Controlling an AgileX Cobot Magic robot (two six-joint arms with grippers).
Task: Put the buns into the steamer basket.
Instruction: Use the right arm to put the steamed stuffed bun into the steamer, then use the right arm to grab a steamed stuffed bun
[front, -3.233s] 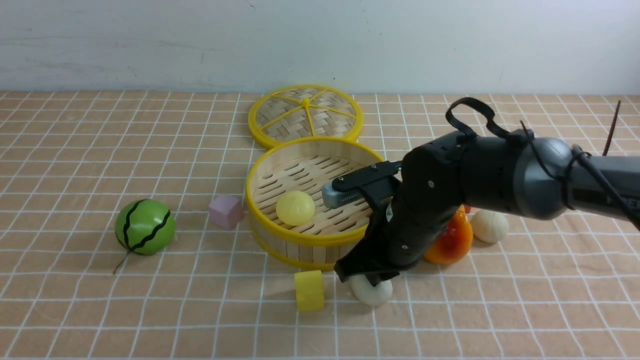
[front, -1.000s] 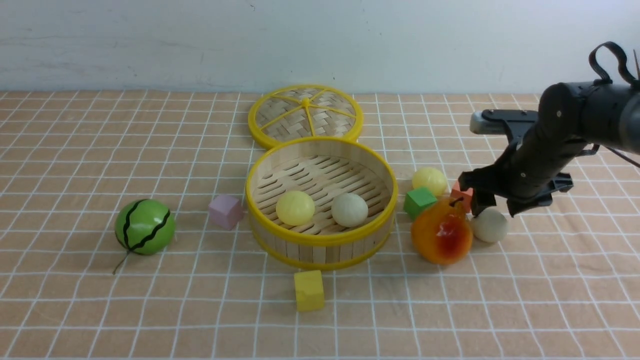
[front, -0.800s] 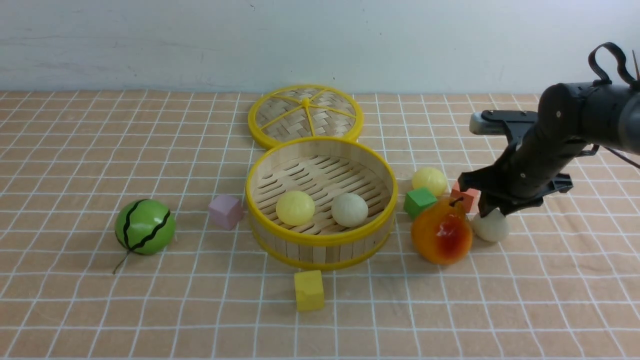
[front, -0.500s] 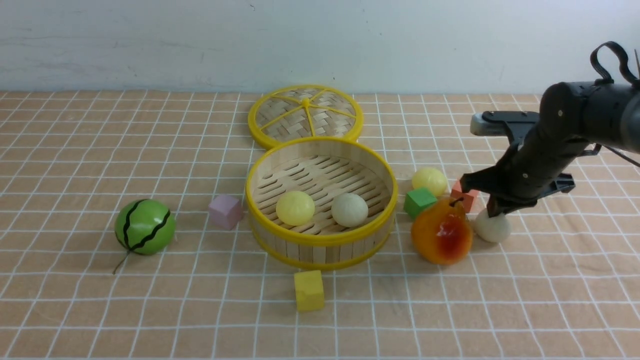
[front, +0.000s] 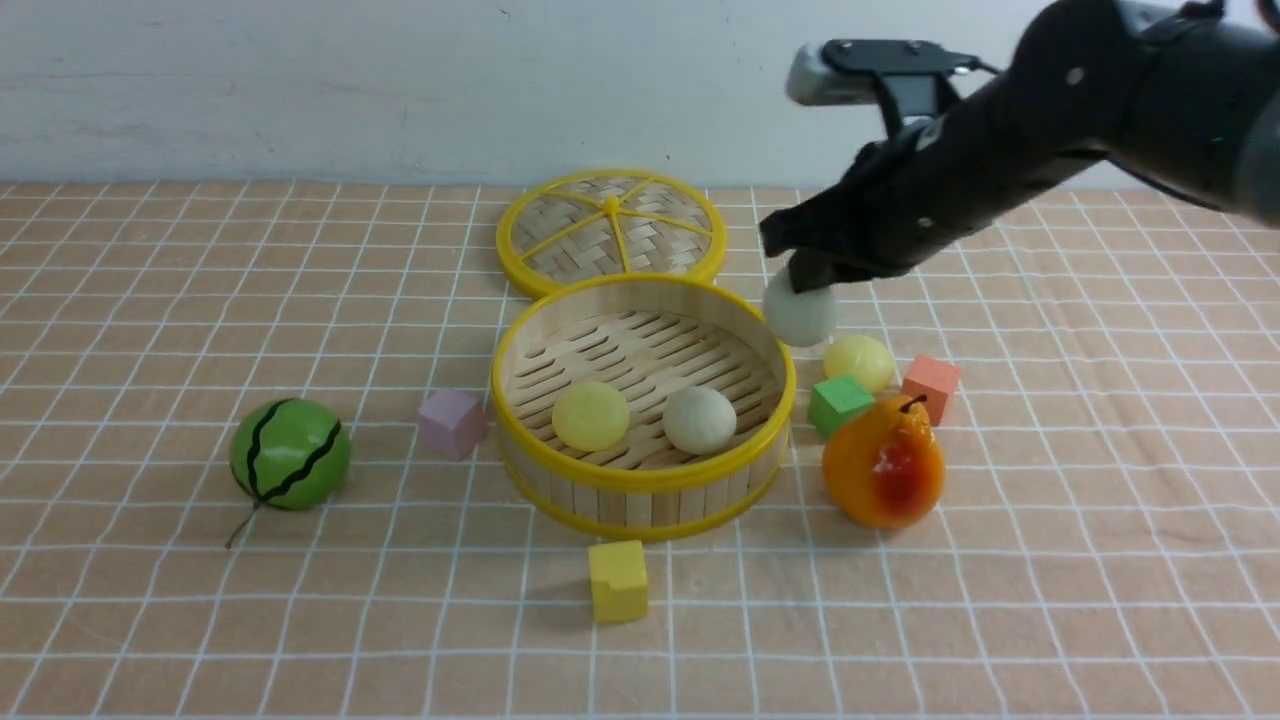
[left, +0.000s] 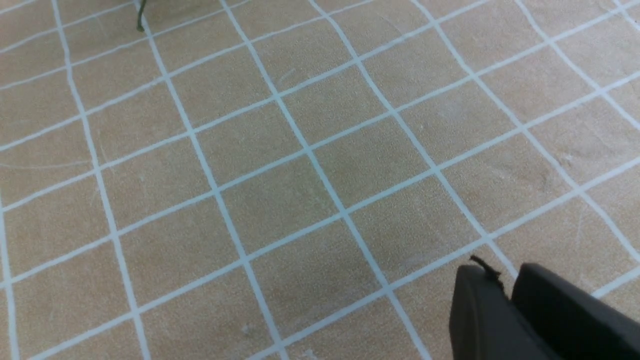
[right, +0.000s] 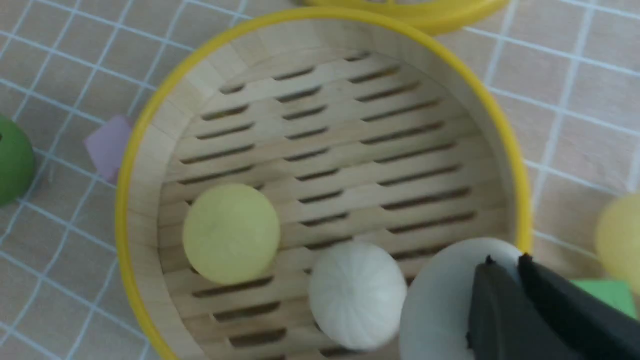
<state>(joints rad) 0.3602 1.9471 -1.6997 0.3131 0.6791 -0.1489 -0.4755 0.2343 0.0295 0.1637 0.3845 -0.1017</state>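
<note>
Risen from beside the pear, the right gripper, clamped on an off-white bun, is nearing the steamer basket already holding two buns, one yellow bun waiting outside.

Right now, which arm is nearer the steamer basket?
Right. The right arm holds an off-white bun just above the right rim of the steamer basket; the left arm is outside the front view, over tablecloth.

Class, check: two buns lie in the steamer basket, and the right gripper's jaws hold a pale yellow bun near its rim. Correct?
No: the front view shows the held bun is off-white. Two buns lie in the steamer basket; the right gripper's jaws hold it near its rim.
</note>
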